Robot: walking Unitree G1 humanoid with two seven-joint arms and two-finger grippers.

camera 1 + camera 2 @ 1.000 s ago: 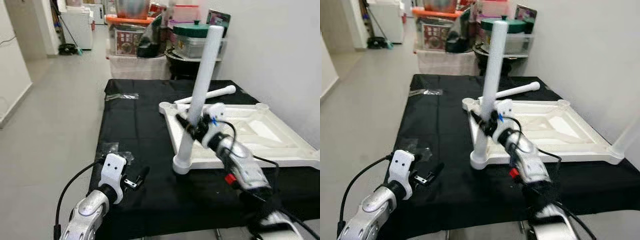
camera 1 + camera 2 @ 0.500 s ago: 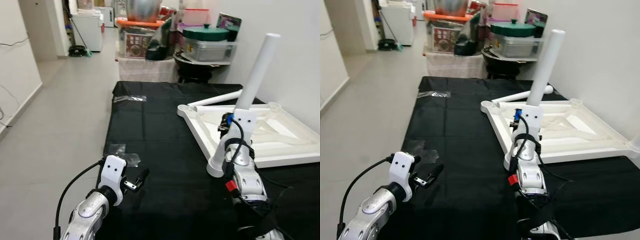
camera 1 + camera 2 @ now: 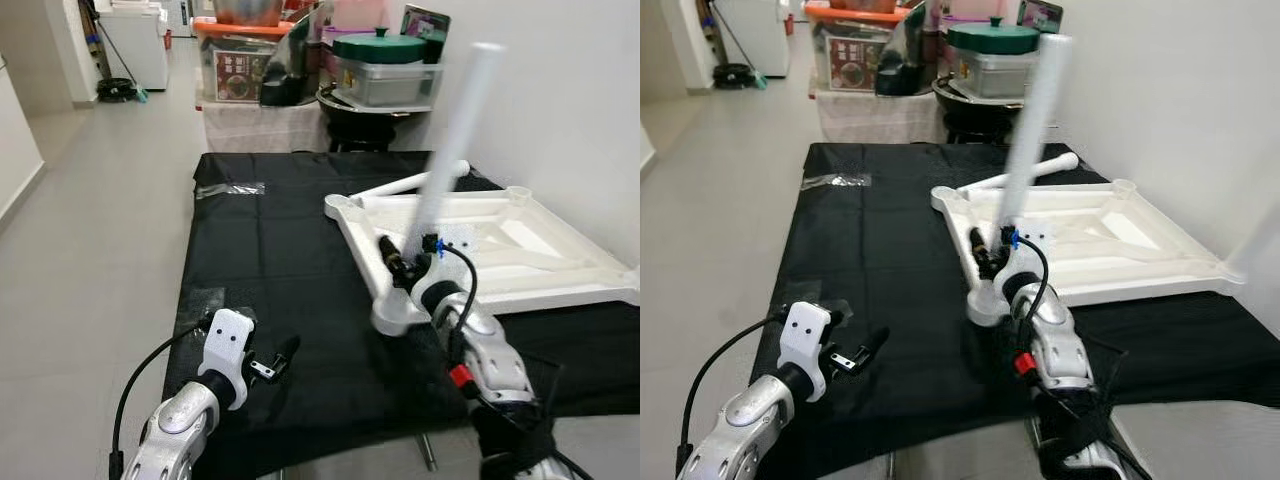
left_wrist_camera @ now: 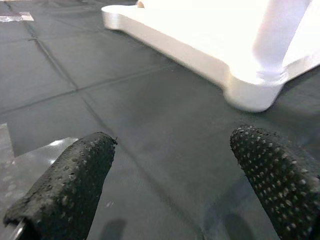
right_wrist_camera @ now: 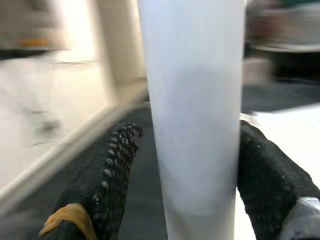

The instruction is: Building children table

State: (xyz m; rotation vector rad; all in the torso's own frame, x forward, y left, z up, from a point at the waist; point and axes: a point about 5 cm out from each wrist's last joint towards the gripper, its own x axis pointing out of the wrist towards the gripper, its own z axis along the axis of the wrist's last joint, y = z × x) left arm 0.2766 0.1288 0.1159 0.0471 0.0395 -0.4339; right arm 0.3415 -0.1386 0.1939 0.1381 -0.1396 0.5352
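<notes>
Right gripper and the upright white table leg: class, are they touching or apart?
Touching. The right wrist view shows only the right black finger pressed against the white table leg.

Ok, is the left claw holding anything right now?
No. The left claw hangs open above the black cloth, nothing between its fingers.

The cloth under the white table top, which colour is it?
The cloth is black; the left eye view shows it best.

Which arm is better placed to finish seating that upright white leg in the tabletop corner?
Probably the right: the right gripper has its fingers around the white leg above the corner socket of the tabletop. The left gripper hovers open over the black cloth, away from it.
</notes>
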